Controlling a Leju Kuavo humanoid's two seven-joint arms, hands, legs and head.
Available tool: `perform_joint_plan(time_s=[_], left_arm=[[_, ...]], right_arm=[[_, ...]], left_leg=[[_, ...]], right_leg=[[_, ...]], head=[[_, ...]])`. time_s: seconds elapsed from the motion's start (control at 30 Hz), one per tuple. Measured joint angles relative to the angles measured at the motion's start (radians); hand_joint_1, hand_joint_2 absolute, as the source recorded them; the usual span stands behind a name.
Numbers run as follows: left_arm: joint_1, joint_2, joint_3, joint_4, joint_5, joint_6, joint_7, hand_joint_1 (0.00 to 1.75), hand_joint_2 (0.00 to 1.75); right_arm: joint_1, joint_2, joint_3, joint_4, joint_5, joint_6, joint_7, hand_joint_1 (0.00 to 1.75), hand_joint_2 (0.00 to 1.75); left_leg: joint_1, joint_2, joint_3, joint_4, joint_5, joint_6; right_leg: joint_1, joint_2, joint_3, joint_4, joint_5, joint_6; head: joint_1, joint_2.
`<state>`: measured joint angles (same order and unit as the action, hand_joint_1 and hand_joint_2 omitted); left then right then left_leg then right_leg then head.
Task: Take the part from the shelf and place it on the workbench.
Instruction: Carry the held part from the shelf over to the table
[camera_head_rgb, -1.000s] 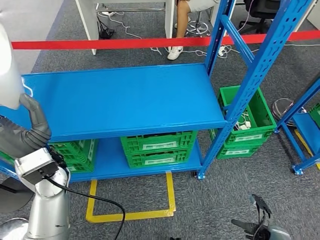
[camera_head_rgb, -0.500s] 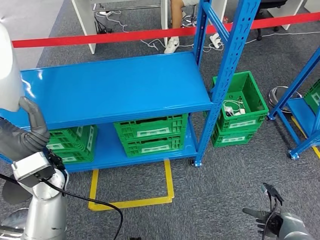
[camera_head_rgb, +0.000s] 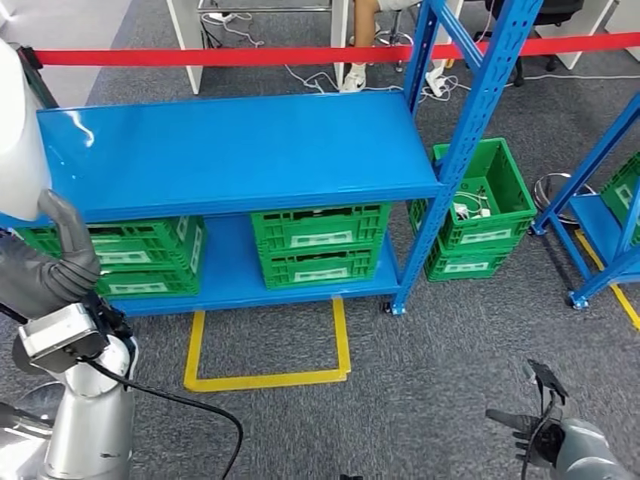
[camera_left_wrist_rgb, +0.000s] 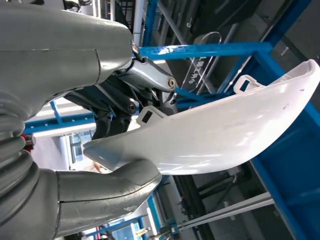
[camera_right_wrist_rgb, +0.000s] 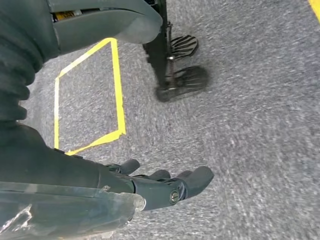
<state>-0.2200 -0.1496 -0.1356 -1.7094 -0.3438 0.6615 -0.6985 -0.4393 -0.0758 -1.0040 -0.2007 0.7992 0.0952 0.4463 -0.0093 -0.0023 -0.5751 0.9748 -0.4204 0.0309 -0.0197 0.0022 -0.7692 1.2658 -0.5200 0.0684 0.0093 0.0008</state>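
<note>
Part, a long curved glossy white plastic shell (camera_left_wrist_rgb: 226, 130), is gripped by left hand (camera_left_wrist_rgb: 124, 135) w/ long axis running out past its fingers; right hand (camera_head_rgb: 528, 430) hangs empty, fingers apart.

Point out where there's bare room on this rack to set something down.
The upper blue shelf is bare from the left hand holding the white part across to the right upright. The lower shelf is crowded with green crates.
</note>
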Motion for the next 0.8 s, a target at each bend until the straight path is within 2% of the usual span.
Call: perform_joint_plan(time_s=[0.03, 0.07, 0.1, 0.13, 0.17, 0.2, 0.23, 0.27, 0.3, 0.33, 0.37, 0.4, 0.43, 0.47, 0.5, 0.53, 0.57, 0.6, 0.63, 0.7, 0.73, 0.8], left_arm=[[0.000, 0.001, 0.000, 0.001, 0.000, 0.000, 0.000, 1.75, 1.75], [0.001, 0.002, 0.000, 0.002, 0.001, 0.000, 0.000, 1.75, 1.75], [0.001, 0.003, 0.000, 0.003, 0.001, 0.000, 0.000, 1.75, 1.75], [0.001, 0.003, 0.000, 0.003, 0.001, 0.000, 0.000, 1.75, 1.75], [0.001, 0.004, 0.000, 0.003, 0.001, 0.000, 0.000, 1.75, 1.75], [0.000, 0.004, 0.000, 0.004, 0.000, 0.000, 0.000, 1.75, 1.75], [0.000, 0.004, -0.001, 0.004, -0.002, 0.000, 0.000, 1.75, 1.75], [0.000, 0.004, -0.001, 0.004, -0.003, 0.000, 0.000, 1.75, 1.75], [0.002, 0.004, -0.002, 0.004, -0.005, 0.000, 0.000, 1.75, 1.75], [0.004, 0.004, -0.002, 0.004, -0.007, 0.000, 0.000, 1.75, 1.75], [0.007, 0.004, -0.002, 0.004, -0.010, 0.000, 0.000, 1.75, 1.75], [0.009, 0.004, -0.002, 0.004, -0.013, 0.000, 0.000, 1.75, 1.75], [0.011, 0.004, -0.002, 0.004, -0.016, 0.000, 0.000, 1.75, 1.75], [0.013, 0.004, -0.002, 0.004, -0.019, 0.000, 0.000, 1.75, 1.75], [0.016, 0.004, -0.002, 0.004, -0.022, 0.000, 0.000, 1.75, 1.75], [0.019, 0.004, -0.002, 0.004, -0.023, 0.000, 0.000, 1.75, 1.75], [0.022, 0.004, -0.002, 0.004, -0.024, 0.000, 0.000, 1.75, 1.75], [0.024, 0.004, -0.002, 0.004, -0.024, 0.000, 0.000, 1.75, 1.75], [0.025, 0.004, -0.002, 0.004, -0.025, 0.000, 0.000, 1.75, 1.75], [0.024, 0.004, -0.002, 0.003, -0.027, 0.000, 0.000, 1.75, 1.75], [0.024, 0.004, -0.002, 0.003, -0.029, 0.000, 0.000, 1.75, 1.75], [0.025, 0.003, -0.001, 0.003, -0.033, 0.000, 0.000, 1.75, 1.75]], right_arm=[[0.000, 0.000, 0.000, 0.000, 0.000, 0.000, -0.001, 0.00, 1.75], [-0.001, 0.001, 0.000, 0.000, 0.000, 0.000, -0.001, 0.00, 1.75], [-0.002, 0.001, 0.000, 0.000, 0.000, 0.000, -0.001, 0.00, 1.75], [-0.004, 0.001, 0.000, 0.000, 0.000, 0.000, -0.002, 0.00, 1.75], [-0.008, 0.001, 0.000, 0.000, 0.000, -0.001, -0.004, 0.00, 1.75], [-0.011, 0.001, 0.000, 0.000, 0.001, -0.003, -0.008, 0.00, 1.75], [-0.014, 0.002, 0.000, 0.000, 0.002, -0.006, -0.015, 0.00, 1.75], [-0.015, 0.002, 0.000, 0.000, 0.003, -0.010, -0.022, 0.00, 1.75], [-0.014, 0.004, 0.000, 0.000, 0.004, -0.014, -0.031, 0.00, 1.75], [-0.013, 0.005, 0.000, 0.000, 0.006, -0.018, -0.039, 0.00, 1.75], [-0.013, 0.007, 0.000, 0.000, 0.007, -0.021, -0.048, 0.00, 1.75], [-0.013, 0.009, 0.000, 0.000, 0.009, -0.024, -0.056, 0.00, 1.75], [-0.013, 0.010, 0.000, 0.000, 0.012, -0.027, -0.064, 0.00, 1.75], [-0.012, 0.010, 0.000, 0.000, 0.016, -0.030, -0.072, 0.00, 1.75], [-0.010, 0.010, 0.000, 0.000, 0.019, -0.032, -0.077, 0.00, 1.75], [-0.008, 0.011, 0.000, 0.000, 0.021, -0.033, -0.080, 0.00, 1.75], [-0.007, 0.011, 0.000, 0.000, 0.023, -0.033, -0.082, 0.00, 1.75], [-0.006, 0.011, 0.000, 0.000, 0.025, -0.033, -0.083, 0.00, 1.75], [-0.006, 0.011, 0.000, 0.000, 0.027, -0.033, -0.084, 0.00, 1.75], [-0.007, 0.010, 0.000, 0.000, 0.032, -0.034, -0.089, 0.00, 1.75], [-0.008, 0.010, 0.000, 0.000, 0.035, -0.034, -0.092, 0.00, 1.75], [-0.008, 0.010, 0.000, 0.000, 0.042, -0.035, -0.100, 0.00, 1.75]], left_leg=[[0.000, 0.000, -0.015, 0.000, 0.012, -0.001], [-0.001, 0.000, -0.030, 0.001, 0.024, -0.002], [0.000, 0.000, -0.045, 0.001, 0.036, -0.004], [0.000, 0.000, -0.057, 0.002, 0.047, -0.008], [-0.001, 0.000, -0.068, 0.004, 0.057, -0.013], [-0.002, 0.000, -0.076, 0.004, 0.067, -0.019], [-0.002, 0.001, -0.080, 0.004, 0.076, -0.024], [-0.002, 0.001, -0.084, 0.001, 0.086, -0.030], [-0.001, 0.001, -0.087, -0.002, 0.097, -0.035], [0.000, 0.001, -0.093, -0.001, 0.094, -0.042], [0.001, 0.000, -0.102, 0.011, 0.074, -0.048], [0.002, 0.000, -0.115, 0.043, 0.037, -0.055], [0.004, 0.000, -0.132, 0.097, -0.014, -0.061], [0.006, 0.000, -0.148, 0.167, -0.063, -0.066], [0.008, 0.000, -0.161, 0.232, -0.095, -0.070], [0.011, 0.000, -0.162, 0.276, -0.105, -0.073], [0.013, 0.000, -0.150, 0.287, -0.096, -0.075], [0.016, 0.000, -0.121, 0.260, -0.073, -0.077], [0.018, 0.000, -0.079, 0.204, -0.049, -0.078], [0.021, -0.002, 0.010, 0.072, -0.030, -0.076], [0.020, -0.004, 0.035, 0.028, -0.034, -0.072], [0.018, -0.008, 0.040, 0.002, -0.042, -0.055]], right_leg=[[0.000, 0.000, 0.002, 0.038, 0.000, 0.001], [0.000, 0.000, 0.020, 0.043, 0.019, 0.001], [0.000, 0.000, 0.057, 0.012, 0.045, 0.000], [0.000, 0.000, 0.108, -0.047, 0.059, -0.001], [0.001, 0.001, 0.169, -0.125, 0.057, -0.002], [0.003, 0.001, 0.216, -0.191, 0.044, -0.006], [0.005, 0.002, 0.245, -0.237, 0.030, -0.009], [0.008, 0.003, 0.255, -0.259, 0.024, -0.015], [0.008, 0.003, 0.246, -0.264, 0.032, -0.022], [0.008, 0.002, 0.239, -0.268, 0.042, -0.031], [0.006, 0.001, 0.230, -0.272, 0.055, -0.041], [0.004, -0.001, 0.220, -0.277, 0.068, -0.049], [0.003, -0.002, 0.212, -0.278, 0.079, -0.055], [0.002, -0.003, 0.199, -0.278, 0.089, -0.057], [0.001, -0.004, 0.188, -0.277, 0.098, -0.056], [0.000, -0.005, 0.177, -0.277, 0.106, -0.054], [-0.001, -0.006, 0.167, -0.276, 0.114, -0.051], [-0.003, -0.007, 0.157, -0.276, 0.121, -0.048], [-0.005, -0.007, 0.149, -0.275, 0.129, -0.043], [-0.005, -0.007, 0.133, -0.271, 0.143, -0.032], [-0.004, -0.007, 0.126, -0.270, 0.150, -0.026], [-0.004, -0.007, 0.115, -0.270, 0.164, -0.014]], head=[[0.000, 0.000], [0.000, 0.000], [0.000, 0.000], [0.000, 0.000], [0.000, 0.000], [-0.001, 0.000], [-0.002, 0.000], [-0.003, 0.000], [-0.003, 0.000], [-0.002, 0.000], [-0.004, 0.000], [-0.006, 0.000], [-0.008, 0.000], [-0.010, 0.000], [-0.010, 0.000], [-0.010, 0.000], [-0.010, 0.000], [-0.010, 0.000], [-0.010, 0.000], [-0.011, 0.000], [-0.012, 0.000], [-0.011, 0.000]])
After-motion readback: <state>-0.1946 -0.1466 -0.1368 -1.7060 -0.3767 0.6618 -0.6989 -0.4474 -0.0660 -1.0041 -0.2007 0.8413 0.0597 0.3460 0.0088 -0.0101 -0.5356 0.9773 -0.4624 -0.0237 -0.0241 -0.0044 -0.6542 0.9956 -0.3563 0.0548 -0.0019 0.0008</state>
